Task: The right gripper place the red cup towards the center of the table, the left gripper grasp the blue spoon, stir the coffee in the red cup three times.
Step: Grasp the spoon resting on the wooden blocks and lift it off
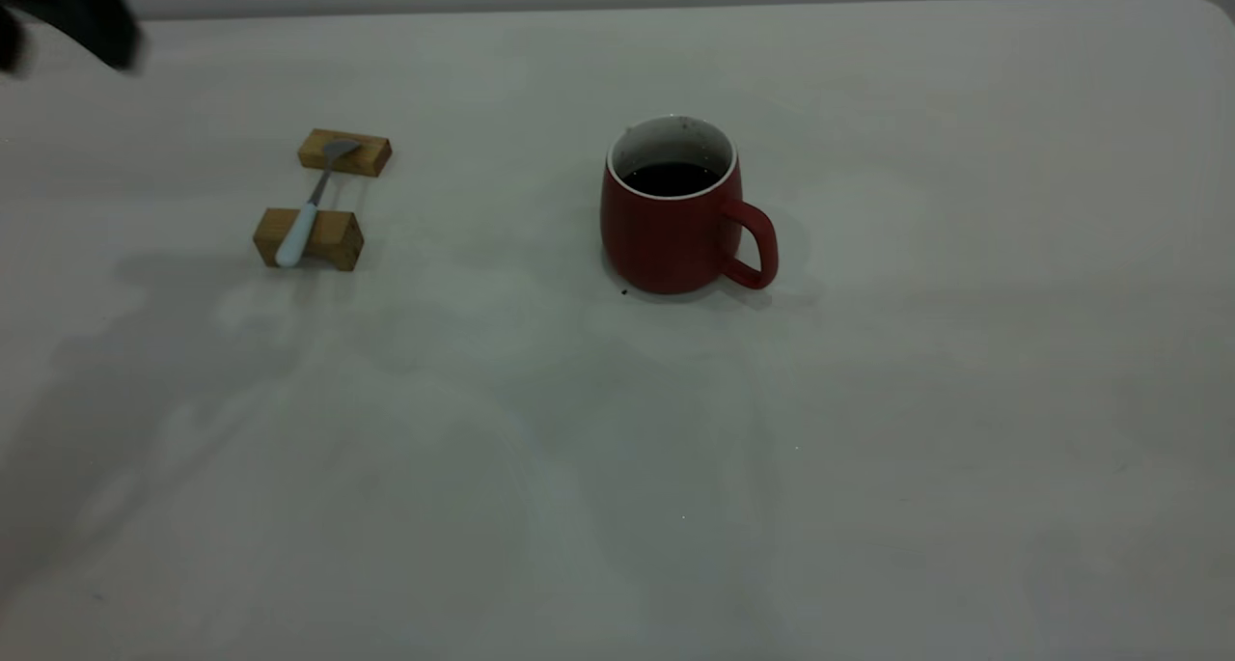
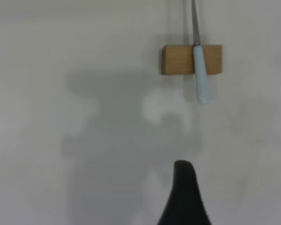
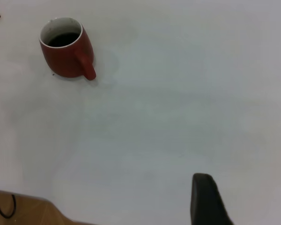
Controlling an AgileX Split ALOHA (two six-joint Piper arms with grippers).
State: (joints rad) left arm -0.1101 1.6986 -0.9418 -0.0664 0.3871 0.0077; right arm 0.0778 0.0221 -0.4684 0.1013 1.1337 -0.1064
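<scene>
Off-white table [image 1: 868, 468] is carrying the red cup [image 1: 672, 219] centrally; the blue spoon [image 1: 301, 219] is lying across 2 wooden blocks [image 1: 309, 238]. Left gripper [image 2: 185, 197] is hovering nearby, spread wide; grasping probably comes next.

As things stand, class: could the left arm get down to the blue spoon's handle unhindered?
Probably yes. The blue spoon lies bridged across two wooden blocks, its handle overhanging the nearer one, with bare table around it. The left gripper hangs above and apart; the red cup stands well aside.

Table [image 1: 868, 449]: red cup [image 1: 675, 227], wooden blocks [image 1: 309, 238].
</scene>
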